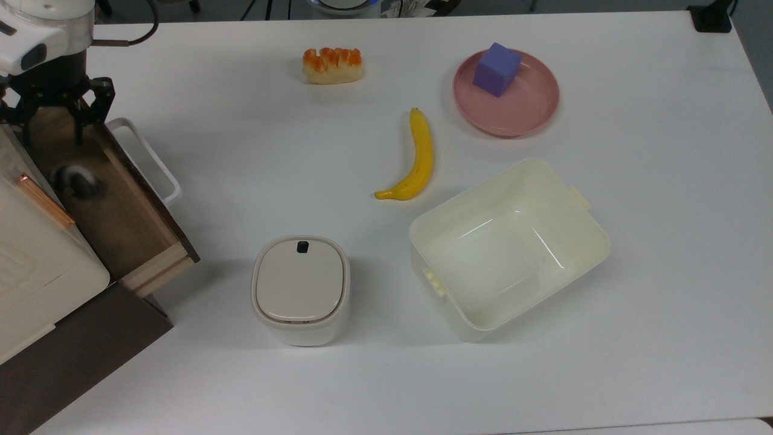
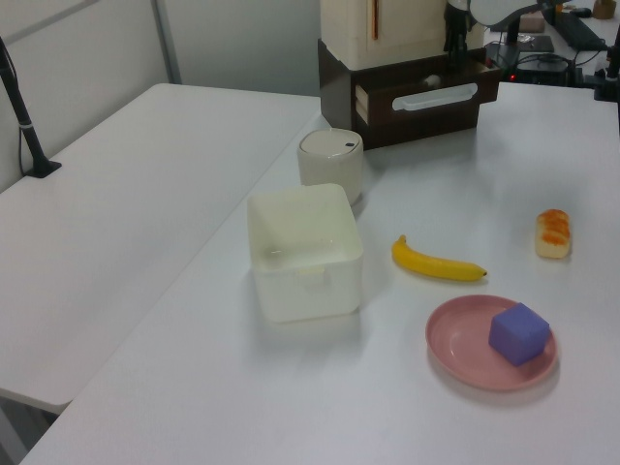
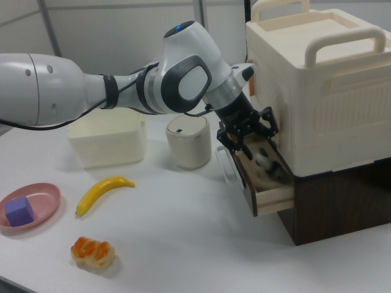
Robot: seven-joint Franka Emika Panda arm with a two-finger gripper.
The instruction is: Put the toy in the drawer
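In the open drawer [image 1: 115, 205] the toy [image 1: 75, 181] shows as a blurred black-and-white smear, its pose impossible to make out; in the right view it is a pale blur [image 3: 266, 160] inside the wooden box. The arm is cut off at the top view's upper left edge. The claw [image 1: 51, 130] hangs over the drawer's far end with its fingers spread apart and nothing between them; the toy sits below it, clear of the fingertips. The cream tub [image 1: 595, 241] holds nothing, the white bin [image 1: 300, 284] has its lid on, and the pink plate [image 1: 525, 115] carries the purple cube [image 1: 496, 68]. A banana [image 1: 416, 157] and a bread piece [image 1: 333, 65] lie on the table [image 1: 664, 181].
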